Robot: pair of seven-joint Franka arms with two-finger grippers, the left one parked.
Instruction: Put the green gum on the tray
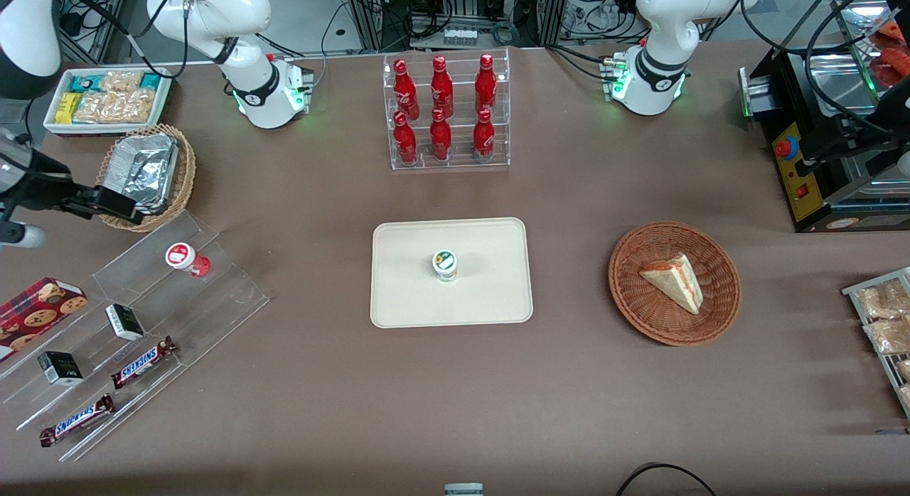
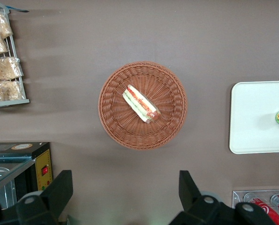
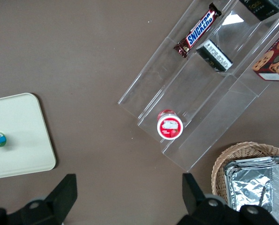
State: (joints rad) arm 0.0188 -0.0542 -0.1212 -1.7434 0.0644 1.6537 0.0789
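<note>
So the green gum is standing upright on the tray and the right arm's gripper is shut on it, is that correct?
Not quite. The green gum does stand upright on the tray, but the gripper is not on it: the front view shows it off toward the working arm's end of the table, by the foil-lined basket. The right wrist view shows its fingers open and empty.

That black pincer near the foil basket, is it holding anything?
Nothing. The pincer is open and empty above the table, beside the clear stepped rack. The small green-and-white gum bottle stands alone on the cream rectangular tray.
</note>
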